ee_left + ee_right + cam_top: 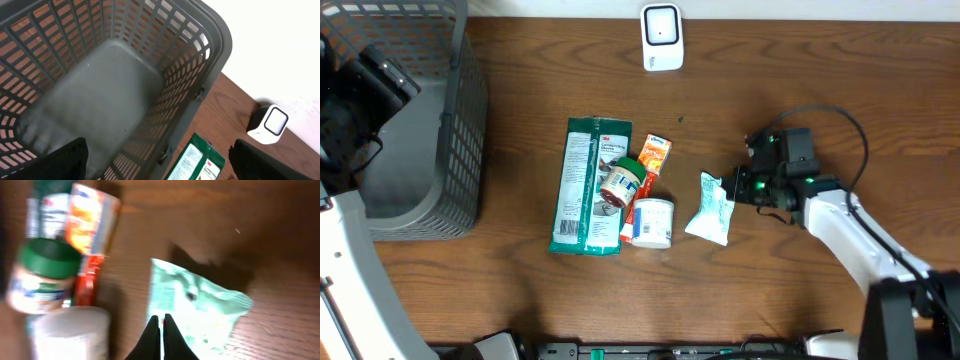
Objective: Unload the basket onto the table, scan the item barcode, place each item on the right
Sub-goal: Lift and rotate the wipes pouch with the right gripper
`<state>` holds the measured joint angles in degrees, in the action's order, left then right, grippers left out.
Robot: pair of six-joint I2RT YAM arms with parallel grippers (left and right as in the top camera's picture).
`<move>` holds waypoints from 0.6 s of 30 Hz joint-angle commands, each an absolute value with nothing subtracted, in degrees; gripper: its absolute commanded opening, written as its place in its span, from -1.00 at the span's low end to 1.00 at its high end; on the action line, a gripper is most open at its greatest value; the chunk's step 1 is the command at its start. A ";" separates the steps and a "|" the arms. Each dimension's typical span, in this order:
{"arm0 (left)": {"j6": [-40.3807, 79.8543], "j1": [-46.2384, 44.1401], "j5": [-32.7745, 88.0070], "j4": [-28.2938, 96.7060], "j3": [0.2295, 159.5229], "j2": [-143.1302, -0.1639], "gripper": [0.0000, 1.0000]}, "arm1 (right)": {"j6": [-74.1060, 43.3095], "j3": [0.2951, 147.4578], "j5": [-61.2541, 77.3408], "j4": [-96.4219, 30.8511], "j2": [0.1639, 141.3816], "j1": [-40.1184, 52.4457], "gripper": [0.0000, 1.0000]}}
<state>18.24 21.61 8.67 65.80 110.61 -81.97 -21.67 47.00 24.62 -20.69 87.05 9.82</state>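
A pale mint packet [712, 208] lies flat on the wooden table, right of the other items. In the right wrist view, this packet [200, 305] fills the middle. My right gripper [160, 317] is shut over the packet's near left part, and I see nothing between its fingers. From overhead, the right gripper [738, 185] is at the packet's right edge. The white scanner [662, 38] stands at the table's far edge and also shows in the left wrist view [270, 122]. My left gripper [160, 165] hangs open and holds nothing, above the grey basket's [220, 45] corner.
The grey basket [420, 150] takes up the far left. In the middle lie a long green packet [588, 185], a green-lidded jar [620, 182], an orange box [653, 157] and a white tub [652, 222], all close together.
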 commanded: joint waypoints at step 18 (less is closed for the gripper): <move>18.74 21.85 8.56 65.91 110.72 -82.02 0.76 | -27.86 40.69 19.25 -14.79 95.77 12.71 -0.98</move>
